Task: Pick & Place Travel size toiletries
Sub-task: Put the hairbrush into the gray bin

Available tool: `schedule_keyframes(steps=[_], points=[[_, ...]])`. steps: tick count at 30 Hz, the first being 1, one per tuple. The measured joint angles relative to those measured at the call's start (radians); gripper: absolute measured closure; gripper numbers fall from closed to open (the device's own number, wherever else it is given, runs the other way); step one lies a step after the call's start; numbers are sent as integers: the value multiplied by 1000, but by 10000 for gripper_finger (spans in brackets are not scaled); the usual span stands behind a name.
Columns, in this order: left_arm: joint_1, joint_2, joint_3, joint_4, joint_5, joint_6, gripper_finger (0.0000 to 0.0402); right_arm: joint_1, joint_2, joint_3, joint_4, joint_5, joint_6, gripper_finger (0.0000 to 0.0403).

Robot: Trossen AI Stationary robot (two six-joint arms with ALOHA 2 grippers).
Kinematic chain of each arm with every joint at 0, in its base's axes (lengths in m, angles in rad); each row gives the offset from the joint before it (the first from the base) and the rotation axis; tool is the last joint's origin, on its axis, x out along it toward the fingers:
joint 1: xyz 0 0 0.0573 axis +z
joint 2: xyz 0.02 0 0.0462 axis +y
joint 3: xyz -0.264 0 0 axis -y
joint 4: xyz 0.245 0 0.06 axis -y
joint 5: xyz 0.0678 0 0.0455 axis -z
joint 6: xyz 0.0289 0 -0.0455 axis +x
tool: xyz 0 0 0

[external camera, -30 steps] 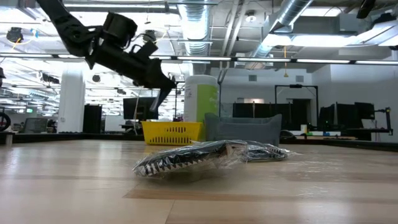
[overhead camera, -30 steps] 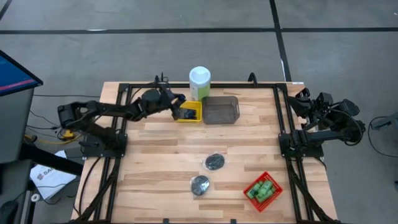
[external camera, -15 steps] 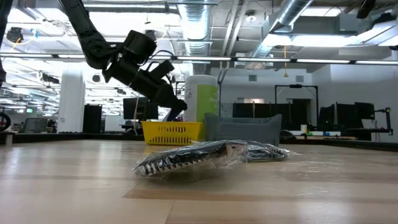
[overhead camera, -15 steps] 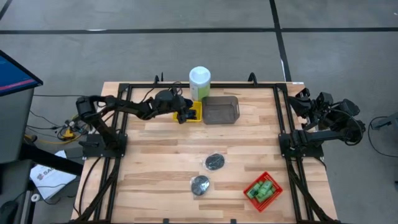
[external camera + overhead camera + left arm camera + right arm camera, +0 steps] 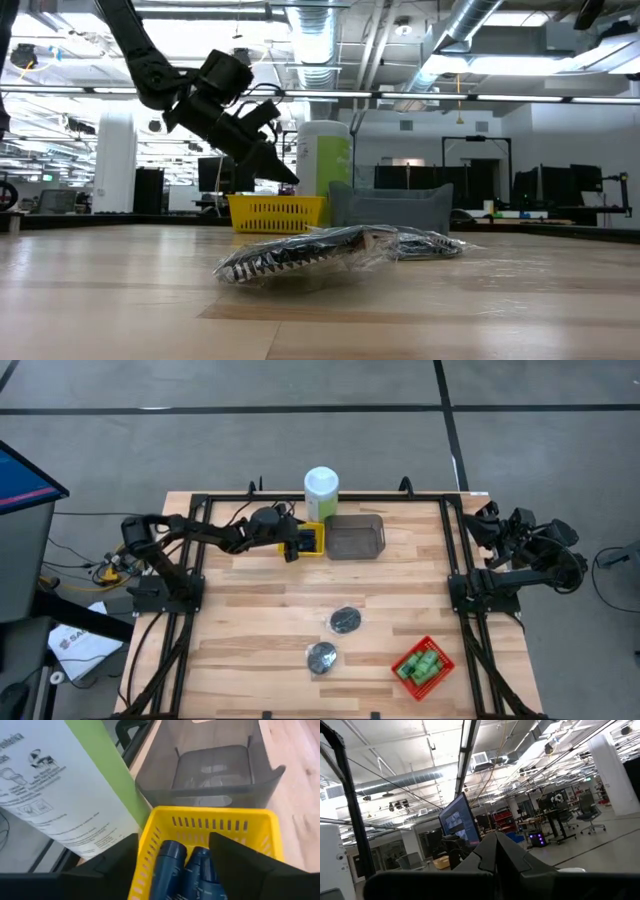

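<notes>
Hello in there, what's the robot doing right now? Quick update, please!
Left gripper open over the yellow mesh tray, dark blue flat tubes lying inside. Right gripper shut, parked at table's edge. Two round grey discs wait mid-table. Nothing blocking.

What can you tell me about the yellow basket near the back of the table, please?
The yellow basket is a small rectangular bin that looks like plastic, with slotted, ribbed walls. It stands upright on the wooden table, in front of the tall pale green canister and beside the grey tray. Dark blue tubes lie inside it, side by side. The left pincer hangs open just over it, a finger on either side of the tubes.
</notes>
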State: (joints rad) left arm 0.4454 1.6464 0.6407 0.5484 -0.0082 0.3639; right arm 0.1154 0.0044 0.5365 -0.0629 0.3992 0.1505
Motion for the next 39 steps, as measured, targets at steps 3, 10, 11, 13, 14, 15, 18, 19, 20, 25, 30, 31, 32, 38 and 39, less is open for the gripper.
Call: schedule_keyframes(steps=[3, 10, 11, 13, 14, 15, 18, 19, 20, 25, 30, 31, 32, 38, 39], points=[[-33, -68, -1, -5, -67, -25, 131, 0, 2, 0, -5, 22, 5, 397], [-107, -459, 1, -50, -231, -140, 129, 0, 97, 0, -46, 129, -69, 333], [-116, -520, 0, -61, -238, -142, 141, 0, 125, 0, -47, 152, -79, 321], [-137, -639, -8, -67, -239, -143, 172, 0, 187, 0, -46, 196, -105, 298], [-148, -696, -16, -67, -239, -144, 190, 0, 219, 0, -46, 207, -121, 286], [-160, -750, -25, -70, -239, -144, 211, 0, 251, 0, -45, 210, -130, 273], [-191, -897, -56, -88, -239, -144, 276, 0, 350, 0, -35, 211, -123, 239], [-201, -940, -68, -96, -242, -144, 298, 0, 382, 0, -30, 211, -119, 229], [-212, -982, -83, -110, -255, -144, 322, 0, 413, 0, -23, 211, -118, 221], [-266, -1135, -180, -152, -286, -183, 392, 0, 535, 9, -6, 198, -77, 209], [-304, -1200, -333, -169, -297, -317, 400, -1, 661, 36, 5, 104, -33, 220], [-310, -1206, -365, -169, -298, -347, 400, 0, 693, 37, -6, 92, -23, 222], [-316, -1210, -395, -168, -299, -386, 401, 0, 730, 39, -9, 85, -19, 222], [-364, -1215, -543, -157, -307, -561, 401, 9, 929, 72, -9, 25, -10, 209], [-371, -1215, -560, -155, -310, -581, 401, 10, 972, 83, -6, 9, -10, 205]])
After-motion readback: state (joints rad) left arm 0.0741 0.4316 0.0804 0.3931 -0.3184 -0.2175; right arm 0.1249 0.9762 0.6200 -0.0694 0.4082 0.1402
